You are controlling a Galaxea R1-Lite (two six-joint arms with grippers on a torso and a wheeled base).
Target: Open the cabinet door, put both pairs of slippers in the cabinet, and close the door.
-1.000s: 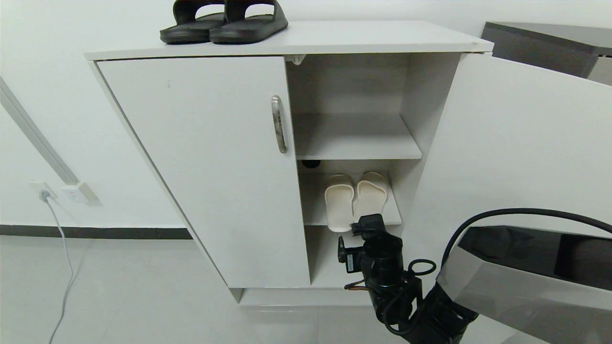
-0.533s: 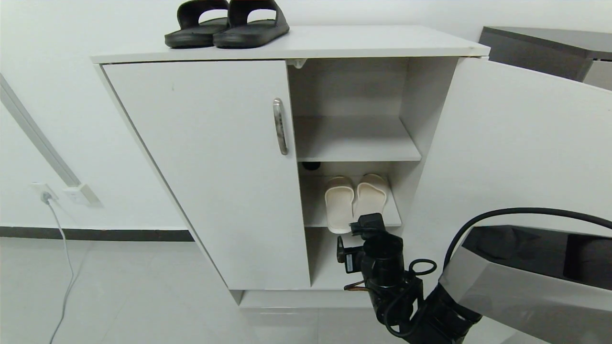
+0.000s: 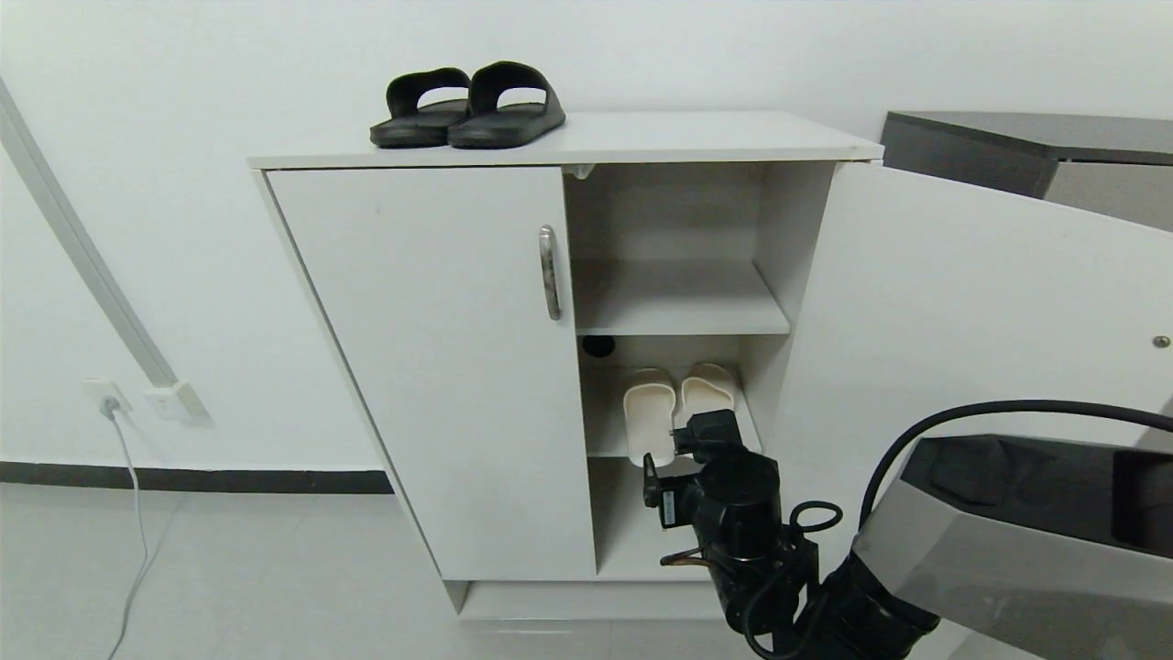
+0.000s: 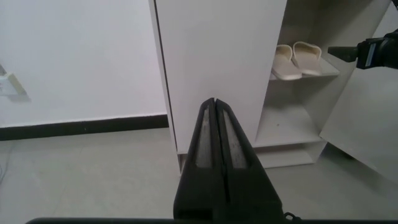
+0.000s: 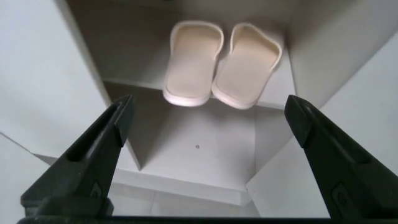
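Cabinet (image 3: pixel 431 367) on floor (image 3: pixel 229 568) by white wall (image 3: pixel 183 229), cream slippers (image 3: pixel 651 417) inside, black slippers (image 3: pixel 472 110) atop; right tool (image 5: pixel 209 106) apart, left tool (image 4: pixel 214 106) together.

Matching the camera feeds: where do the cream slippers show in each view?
Head view: cream slippers on the lower shelf in the open half, just beyond the right gripper.
Left wrist view: slippers on that shelf, past the closed door.
Right wrist view: slippers ahead, between the gripper's open fingers.
Shared landmark: the lower shelf.
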